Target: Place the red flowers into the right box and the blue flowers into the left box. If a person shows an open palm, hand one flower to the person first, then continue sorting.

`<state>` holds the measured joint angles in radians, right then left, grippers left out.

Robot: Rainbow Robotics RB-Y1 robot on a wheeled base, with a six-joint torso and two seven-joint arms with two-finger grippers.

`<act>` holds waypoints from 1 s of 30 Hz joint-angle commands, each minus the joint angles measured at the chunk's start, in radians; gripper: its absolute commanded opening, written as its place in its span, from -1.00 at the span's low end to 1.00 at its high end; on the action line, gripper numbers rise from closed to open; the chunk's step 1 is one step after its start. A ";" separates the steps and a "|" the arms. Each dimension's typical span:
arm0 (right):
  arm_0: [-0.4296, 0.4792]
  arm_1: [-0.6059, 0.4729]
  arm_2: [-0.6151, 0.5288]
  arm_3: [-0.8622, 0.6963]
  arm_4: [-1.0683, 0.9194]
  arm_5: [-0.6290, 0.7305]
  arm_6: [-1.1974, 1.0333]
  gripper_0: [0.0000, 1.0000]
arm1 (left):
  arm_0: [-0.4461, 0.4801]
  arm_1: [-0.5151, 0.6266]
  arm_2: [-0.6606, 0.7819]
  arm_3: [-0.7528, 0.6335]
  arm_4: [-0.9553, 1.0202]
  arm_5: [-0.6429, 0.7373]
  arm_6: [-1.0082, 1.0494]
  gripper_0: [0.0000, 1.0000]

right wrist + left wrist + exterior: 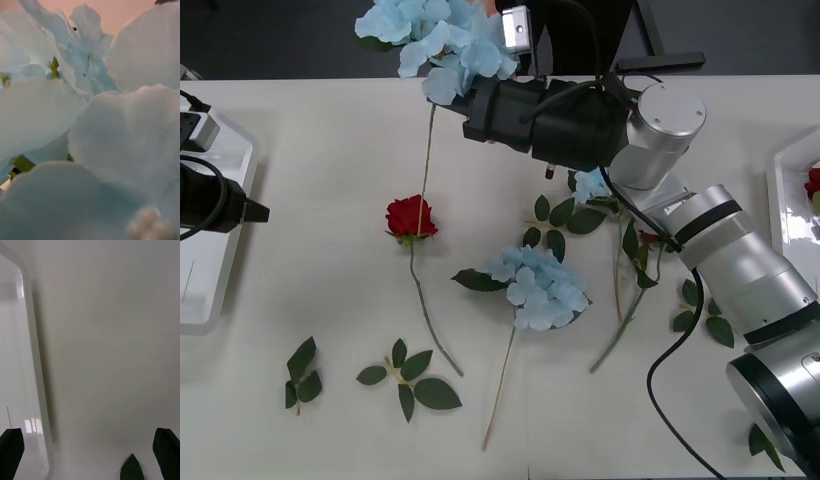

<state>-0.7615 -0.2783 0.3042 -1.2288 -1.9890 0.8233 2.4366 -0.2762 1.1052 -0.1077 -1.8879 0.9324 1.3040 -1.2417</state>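
Note:
My right gripper (468, 98) reaches across to the table's far edge, shut on a blue flower (442, 42) whose petals hide the fingers; its stem hangs down toward the table. Those pale blue petals (112, 142) crowd the right wrist view. On the table lie a red flower (410, 217), a second blue flower (540, 287), and a third blue flower (590, 184) partly under my right arm. The right box (786, 190) holds a red flower (813, 183). My left gripper (90, 453) is open beside the left box (210, 285), nothing between its black fingers.
Loose leaf sprigs lie at the front left (300, 375) and front centre (412, 377), more beside my right arm (700, 310). A leaf tip (132, 468) shows near the left fingers, well to the right of the left box's rim (34, 352). Something pink (123, 15) shows behind the held petals.

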 commanded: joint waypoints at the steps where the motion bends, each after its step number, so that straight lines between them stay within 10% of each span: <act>1: -0.098 -0.053 -0.093 -0.046 0.061 -0.024 0.024 -1.00 | 0.002 0.041 0.034 -0.020 -0.004 -0.006 -0.016 1.00; 30: -0.351 -0.124 -0.217 -0.040 0.437 -0.239 0.107 -1.00 | 0.002 0.041 0.034 -0.020 -0.004 -0.006 -0.016 1.00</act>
<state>-1.0539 -0.3673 0.1040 -1.2295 -1.5542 0.6009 2.5039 -0.2762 1.1052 -0.1077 -1.8880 0.9322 1.3037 -1.2417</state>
